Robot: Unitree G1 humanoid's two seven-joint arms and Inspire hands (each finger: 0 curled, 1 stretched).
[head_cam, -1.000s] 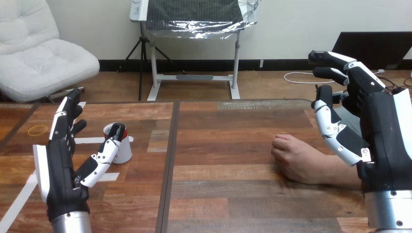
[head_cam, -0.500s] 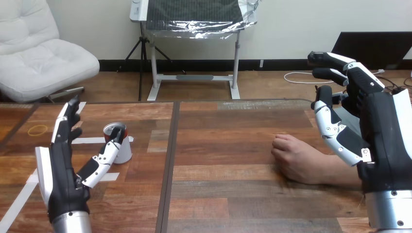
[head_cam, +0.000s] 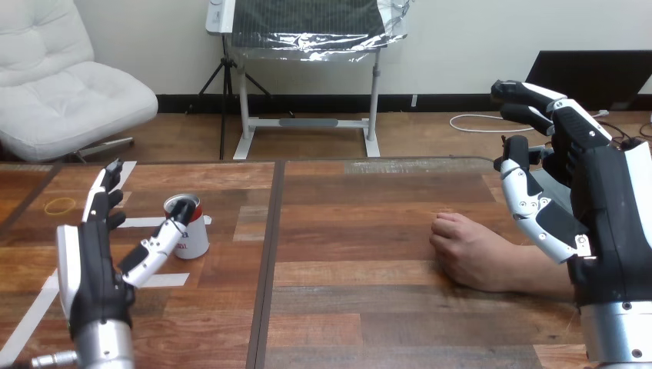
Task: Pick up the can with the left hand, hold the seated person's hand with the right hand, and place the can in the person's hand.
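The wooden worktop [head_cam: 346, 307] has white tape strips [head_cam: 142, 222] and a yellow rubber band [head_cam: 59, 205] on its left part. There the left robot hand [head_cam: 88, 273] stands palm inward with fingers straight and spread, holding nothing; its thumb reaches toward the upright can [head_cam: 187, 227], the tip against the can's near side, though I cannot tell if they touch. At the right edge the right robot hand [head_cam: 607, 223] is raised, open and empty, above the person's forearm and apart from the person's hand [head_cam: 469, 250], which rests loosely curled on the worktop.
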